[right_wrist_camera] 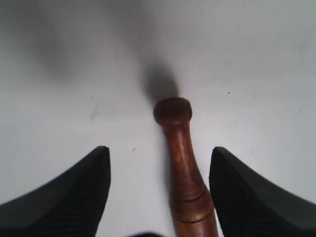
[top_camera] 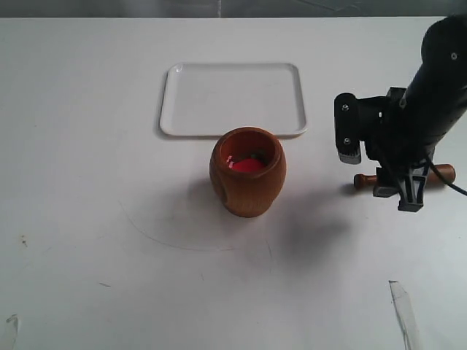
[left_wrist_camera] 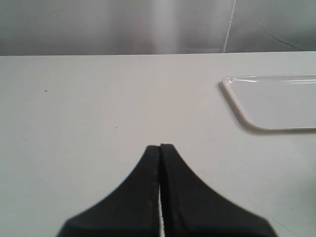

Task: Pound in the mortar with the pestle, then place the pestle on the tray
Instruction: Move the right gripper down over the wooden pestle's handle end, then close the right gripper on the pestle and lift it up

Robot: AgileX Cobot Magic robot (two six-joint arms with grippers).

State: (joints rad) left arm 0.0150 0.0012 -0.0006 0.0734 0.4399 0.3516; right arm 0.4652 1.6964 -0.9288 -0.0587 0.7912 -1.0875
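The reddish-brown mortar stands upright mid-table, its inside red. Just behind it lies the white tray, with nothing on it; a corner of the tray shows in the left wrist view. The dark brown pestle lies flat on the table to the right of the mortar, partly hidden by the right arm. My right gripper hangs over it, open, its fingers either side of the pestle without touching; the gap between the tips is wide. My left gripper is shut on nothing, above bare table, and is out of the exterior view.
A clear strip of tape lies near the table's front right, and another scrap at the front left. A faint curved line is drawn in front of the mortar. The table's far edge runs behind the tray.
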